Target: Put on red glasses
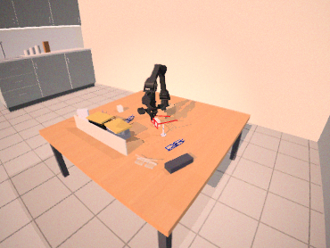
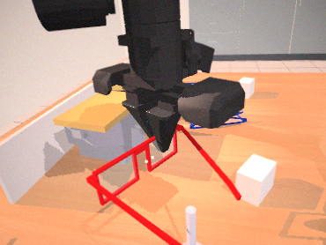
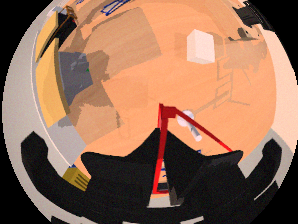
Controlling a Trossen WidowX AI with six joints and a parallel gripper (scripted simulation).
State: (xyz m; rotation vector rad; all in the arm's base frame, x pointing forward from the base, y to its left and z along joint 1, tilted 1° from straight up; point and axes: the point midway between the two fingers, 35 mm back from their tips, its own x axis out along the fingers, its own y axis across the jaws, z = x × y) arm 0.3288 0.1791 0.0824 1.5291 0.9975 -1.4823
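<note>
The red glasses (image 1: 155, 124) (image 2: 220, 174) (image 3: 169, 112) hang in the air, tilted, temples spread toward the camera in the exterior view. My gripper (image 1: 153, 119) (image 2: 164, 148) (image 3: 160, 131) is shut on their upper front rim, over one lens. A grey-blue form (image 2: 99, 143) (image 3: 72, 82) under a yellow board (image 2: 92, 111) (image 3: 50, 90) bears a small green mark (image 3: 88, 70) in the wrist view; this looks like the tagged head. In the exterior view the fingers are in front of its right end, and the mark does not show. The glasses are apart from it. Its nose and ears cannot be made out.
A low pale wall (image 1: 100, 135) (image 2: 13, 181) runs behind the boards. A white post (image 1: 163, 130) (image 2: 190, 222) stands near the glasses. A white block (image 2: 256, 178) (image 3: 201, 47), blue glasses (image 1: 174, 144), clear glasses (image 1: 146, 161) and a dark box (image 1: 179, 163) are on the table.
</note>
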